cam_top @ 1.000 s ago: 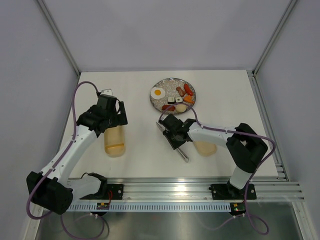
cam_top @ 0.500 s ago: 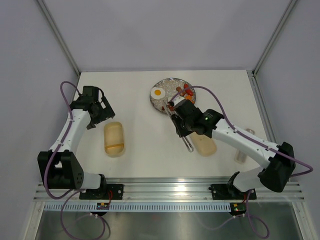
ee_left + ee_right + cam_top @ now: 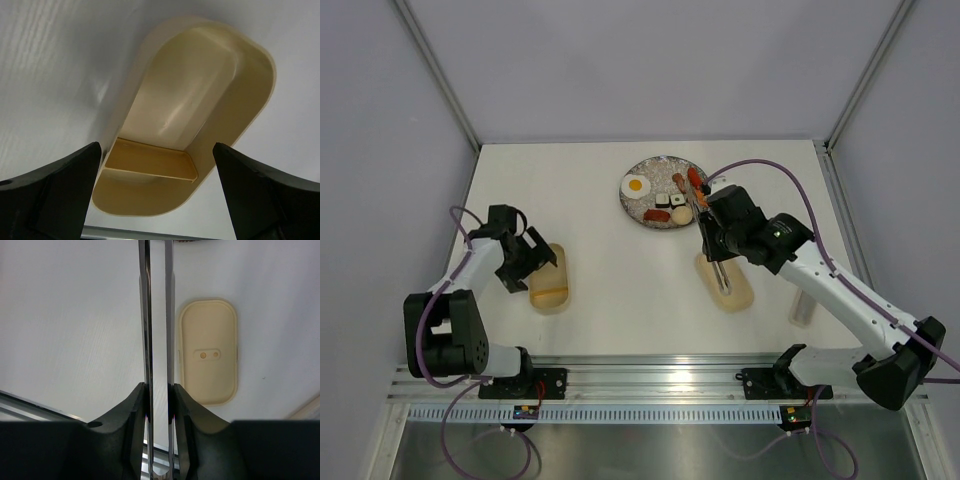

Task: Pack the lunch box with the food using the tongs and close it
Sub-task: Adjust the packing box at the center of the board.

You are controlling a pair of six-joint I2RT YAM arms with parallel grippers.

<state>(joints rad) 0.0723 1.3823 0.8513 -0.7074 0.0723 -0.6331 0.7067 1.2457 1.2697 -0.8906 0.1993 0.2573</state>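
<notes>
The lunch box [image 3: 548, 281] lies at the left of the table, an open beige tray with one divider [image 3: 150, 165] and nothing in it. My left gripper [image 3: 527, 262] hangs open just left of it, and its fingers [image 3: 55, 185] stand either side of the tray's near end. My right gripper [image 3: 713, 243] is shut on the tongs [image 3: 706, 228], both thin arms [image 3: 146, 315] pinched between its pads. The tongs' tips reach the right edge of the silver plate [image 3: 648, 166]. On the plate lies the food: fried egg [image 3: 637, 185], sausages [image 3: 657, 215], sushi roll [image 3: 676, 200], carrot [image 3: 697, 180], beige ball [image 3: 682, 215].
The cream lid [image 3: 732, 292] [image 3: 208, 352] lies flat under the right arm, with the tongs' joined end above it. A long, narrow clear case lies at the right. The aluminium rail [image 3: 650, 372] runs along the near edge.
My left gripper has come down to the lunch box's left side. My right gripper has carried the tongs right and toward the plate, over the lid.
</notes>
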